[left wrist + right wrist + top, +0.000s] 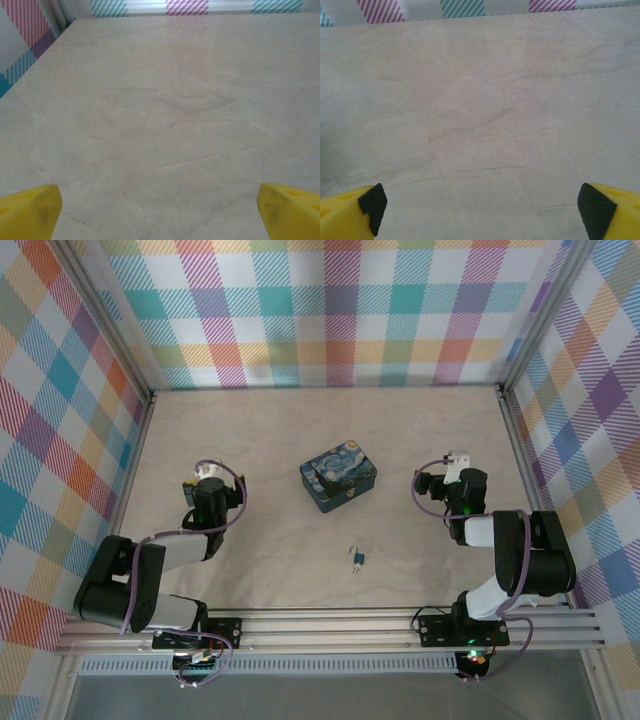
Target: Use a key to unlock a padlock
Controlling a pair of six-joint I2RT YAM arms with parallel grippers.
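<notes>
Close to the front edge of the counter (270, 430), near its middle, you see the tiny padlock (358, 560). Farther back, your left pincer (160, 212) and right pincer (480, 212) are both wide and hold nothing. The painted tin (338, 478) sits between them.

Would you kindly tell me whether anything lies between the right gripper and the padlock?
Nothing visible does. The padlock lies on bare table, nearer the front edge than the right gripper; the painted tin sits farther back, off that line.
</notes>
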